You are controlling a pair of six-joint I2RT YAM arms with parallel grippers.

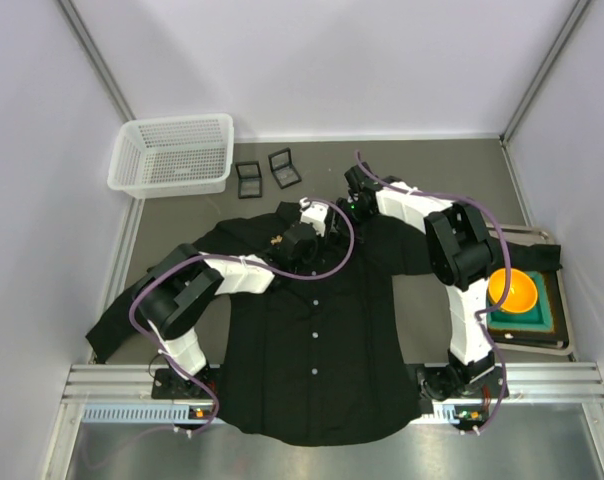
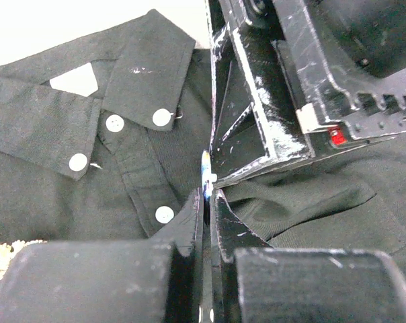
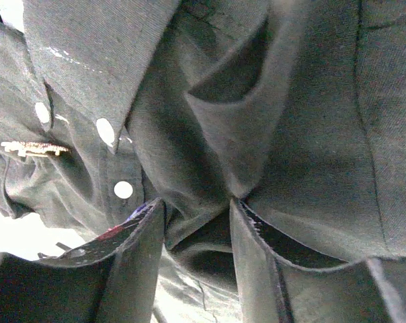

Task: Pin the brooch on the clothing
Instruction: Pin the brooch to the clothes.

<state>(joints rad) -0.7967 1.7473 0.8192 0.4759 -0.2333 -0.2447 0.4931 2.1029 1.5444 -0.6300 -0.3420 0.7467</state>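
Two claws: left gripper (image 2: 207, 196) pinches small blue-and-white brooch (image 2: 205, 171), upright at its twelve o'clock; right gripper (image 3: 196, 205) spread astride a fold of black button-up shirt (image 2: 310, 208).

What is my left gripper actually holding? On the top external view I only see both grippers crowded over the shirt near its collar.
Observer: In the left wrist view, the left gripper is shut on a small blue-and-white piece. It is thin, edge-on, and pokes out above the fingertips. It is likely the brooch, but I can't confirm that.
Operator: And the right gripper, does it have any fabric?
Observer: In the right wrist view, the right gripper is open. A raised fold of the black shirt sits between its fingers but is not clamped.
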